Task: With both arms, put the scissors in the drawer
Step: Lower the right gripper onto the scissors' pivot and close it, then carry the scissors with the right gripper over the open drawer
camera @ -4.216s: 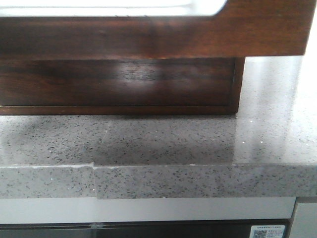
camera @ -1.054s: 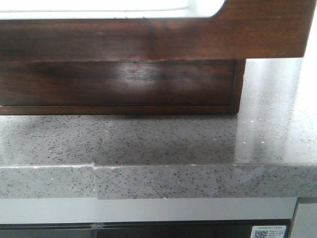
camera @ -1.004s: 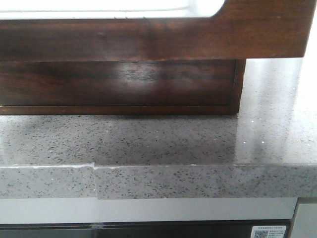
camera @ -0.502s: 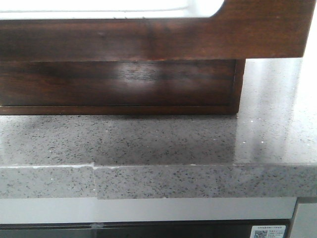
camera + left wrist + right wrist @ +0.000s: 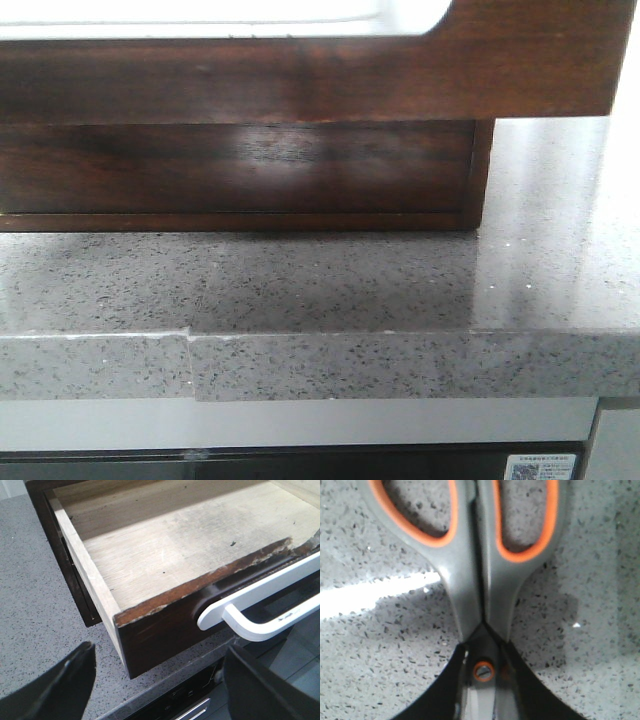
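The dark reddish-brown drawer (image 5: 300,75) fills the top of the front view, pulled out over the counter, with its white cutout at the upper edge. In the left wrist view the drawer (image 5: 165,630) stands open with a bare pale wood floor and a white handle (image 5: 260,605). My left gripper (image 5: 157,652) is open and empty in front of the drawer's front corner. My right gripper (image 5: 484,652) is shut on the grey scissors with orange-lined handles (image 5: 470,580), gripping near the pivot screw, over the speckled counter. The blades are hidden between the fingers.
The grey speckled stone counter (image 5: 320,290) carries the wooden drawer cabinet (image 5: 240,170); its front edge runs across the front view. A dark appliance panel (image 5: 200,700) sits below the counter edge.
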`<state>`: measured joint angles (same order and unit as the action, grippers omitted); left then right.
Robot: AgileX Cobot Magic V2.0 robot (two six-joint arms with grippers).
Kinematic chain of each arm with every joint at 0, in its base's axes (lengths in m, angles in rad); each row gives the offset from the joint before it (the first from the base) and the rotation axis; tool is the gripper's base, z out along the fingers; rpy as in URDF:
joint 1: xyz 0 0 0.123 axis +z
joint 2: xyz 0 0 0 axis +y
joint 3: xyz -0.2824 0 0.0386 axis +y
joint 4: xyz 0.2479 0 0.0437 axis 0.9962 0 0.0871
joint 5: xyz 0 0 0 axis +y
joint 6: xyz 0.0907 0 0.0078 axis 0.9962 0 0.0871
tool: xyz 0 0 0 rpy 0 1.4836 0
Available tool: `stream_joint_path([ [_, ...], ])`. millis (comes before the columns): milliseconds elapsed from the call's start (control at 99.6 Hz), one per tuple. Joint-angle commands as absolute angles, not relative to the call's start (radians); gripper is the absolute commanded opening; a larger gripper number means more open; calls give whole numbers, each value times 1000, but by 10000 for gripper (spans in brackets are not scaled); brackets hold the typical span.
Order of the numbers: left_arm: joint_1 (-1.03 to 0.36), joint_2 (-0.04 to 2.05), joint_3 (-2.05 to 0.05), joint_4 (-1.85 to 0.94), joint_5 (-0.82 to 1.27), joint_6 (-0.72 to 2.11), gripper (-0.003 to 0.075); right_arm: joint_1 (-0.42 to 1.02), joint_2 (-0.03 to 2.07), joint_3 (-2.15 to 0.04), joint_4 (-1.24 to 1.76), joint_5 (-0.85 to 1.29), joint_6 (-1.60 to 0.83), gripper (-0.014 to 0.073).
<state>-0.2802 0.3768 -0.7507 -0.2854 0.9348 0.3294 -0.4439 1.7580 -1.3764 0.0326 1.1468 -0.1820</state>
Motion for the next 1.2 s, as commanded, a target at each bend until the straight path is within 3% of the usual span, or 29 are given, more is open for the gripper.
stream_joint_path([
  [0,-289,387,-782,-307,862,320,491,-439,1685,-1404,35,1153,-194,-11],
  [522,-289,387,-782,-307,843,320,491,-204,1285,-1541,35,1141,-198,-11],
  [853,-289,387,-782,-307,843,320,491,212,1141,-1641,132,1068,-327,-11],
  [1195,-289,387,-782,-307,843,320,491,627,1198,-1641,193,979,-550,-11],
])
